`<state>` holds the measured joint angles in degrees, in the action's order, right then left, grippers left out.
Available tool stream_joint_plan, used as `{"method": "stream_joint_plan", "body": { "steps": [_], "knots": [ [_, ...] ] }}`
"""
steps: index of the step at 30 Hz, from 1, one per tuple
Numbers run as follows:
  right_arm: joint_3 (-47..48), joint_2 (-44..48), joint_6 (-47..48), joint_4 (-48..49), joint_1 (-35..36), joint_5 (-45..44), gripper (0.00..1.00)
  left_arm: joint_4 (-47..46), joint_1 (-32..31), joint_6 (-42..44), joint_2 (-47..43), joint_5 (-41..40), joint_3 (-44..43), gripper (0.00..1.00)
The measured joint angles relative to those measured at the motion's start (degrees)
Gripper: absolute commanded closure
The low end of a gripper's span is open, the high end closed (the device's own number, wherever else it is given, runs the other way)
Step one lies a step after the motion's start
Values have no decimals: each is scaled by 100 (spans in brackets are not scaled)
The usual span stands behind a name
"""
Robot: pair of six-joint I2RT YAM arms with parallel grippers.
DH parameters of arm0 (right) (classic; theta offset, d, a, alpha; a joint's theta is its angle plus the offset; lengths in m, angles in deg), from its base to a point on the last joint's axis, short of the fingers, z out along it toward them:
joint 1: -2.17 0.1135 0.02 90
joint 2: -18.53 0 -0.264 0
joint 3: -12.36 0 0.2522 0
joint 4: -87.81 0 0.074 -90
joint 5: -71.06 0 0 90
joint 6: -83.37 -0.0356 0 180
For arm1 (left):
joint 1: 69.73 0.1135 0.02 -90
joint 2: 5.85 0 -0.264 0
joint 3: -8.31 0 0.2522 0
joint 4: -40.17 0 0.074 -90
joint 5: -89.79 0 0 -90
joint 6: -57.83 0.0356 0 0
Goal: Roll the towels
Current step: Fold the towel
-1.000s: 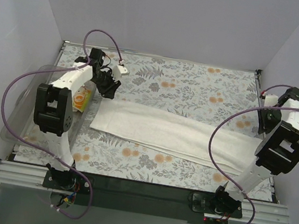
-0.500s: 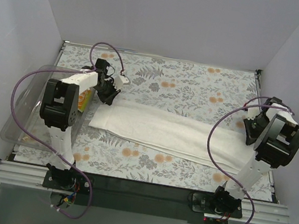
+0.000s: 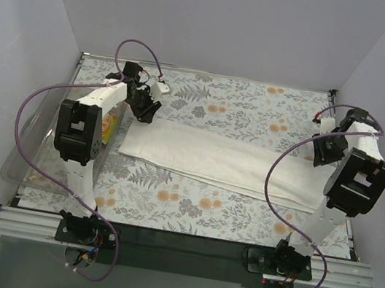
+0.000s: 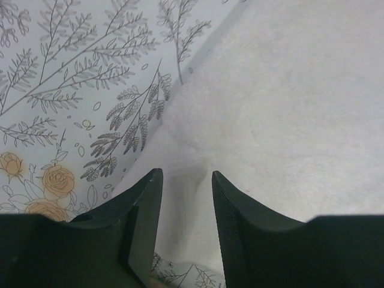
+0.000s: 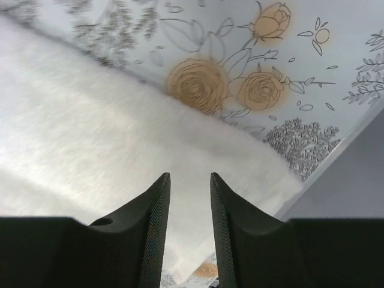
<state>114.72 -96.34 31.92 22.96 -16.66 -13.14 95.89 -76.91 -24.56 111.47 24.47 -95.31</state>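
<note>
The large white towel (image 3: pixel 219 162) lies folded in a long strip across the fern-patterned table covering (image 3: pixel 242 112). My left gripper (image 3: pixel 144 110) is at its far-left corner, and in the left wrist view the left gripper (image 4: pixel 187 180) is part open over a raised ridge of the towel (image 4: pixel 288 90). My right gripper (image 3: pixel 321 154) is at the towel's right end. The right wrist view shows the right gripper (image 5: pixel 190 180) part open at the edge of the towel (image 5: pixel 90 132). The small orange-and-green cloth (image 3: pixel 109 129) lies in a bin, partly hidden by the left arm.
A clear plastic bin (image 3: pixel 24 153) sits at the table's left edge beside the left arm. White walls enclose the table on three sides, and the right wall stands close to the right gripper. Purple cables loop over both arms.
Both grippers have moved toward the back of the table, and the towel has slid that way with them. Its strip now lies straighter and farther from the front edge.
</note>
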Motion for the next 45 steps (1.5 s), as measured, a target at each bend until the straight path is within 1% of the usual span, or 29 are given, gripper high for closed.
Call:
{"method": "stream_joint_plan", "body": {
  "steps": [1, 4, 5, 8, 10, 11, 12, 14, 18, 25, 32, 36, 43, 44, 45],
  "knots": [
    [-57, 227, 98, -50, 17, 162, 67, 48, -9, 11, -87, 127, 0, 64],
    [-319, 1187, 431, -146, 127, 459, 74, 232, -55, 24, -415, 442, 0, 64],
    [-455, 1543, 542, -192, 227, 531, 78, 302, -57, 26, -533, 531, 0, 66],
    [-1029, 2415, 831, -238, 719, 654, 81, 487, -94, 50, -756, 756, 76, 67],
    [-1486, 2688, 894, -245, 1178, 680, 81, 555, -103, 35, -807, 831, 234, 67],
    [-1674, 2706, 903, -258, 1300, 691, 80, 603, -103, -2, -807, 846, 343, 67],
    [-1849, 2677, 903, -254, 1628, 699, 80, 656, -103, -35, -787, 844, 457, 67],
    [-2216, 2623, 876, -164, 2039, 662, 78, 774, -103, -136, -706, 835, 636, 66],
    [-2815, 2634, 796, 83, 2865, 501, 74, 844, -103, -352, -470, 710, 807, 66],
    [-3530, 2754, 634, 769, 3790, 72, 73, 848, -103, -619, -334, 402, 901, 66],
    [-3954, 2887, 507, 1296, 4382, -278, 72, 710, -103, -789, -330, 376, 999, 65],
    [-4013, 2887, 474, 1497, 4522, -426, 72, 686, -103, -844, -330, 376, 1012, 65],
    [-4070, 2872, 426, 1735, 4592, -734, 80, 662, -103, -850, -332, 361, 1027, 65],
    [-4072, 2872, 431, 1764, 4597, -778, 85, 658, -103, -850, -332, 361, 1027, 65],
    [-4072, 2872, 450, 1792, 4599, -824, 89, 651, -103, -850, -332, 358, 1029, 65]
  ]
}}
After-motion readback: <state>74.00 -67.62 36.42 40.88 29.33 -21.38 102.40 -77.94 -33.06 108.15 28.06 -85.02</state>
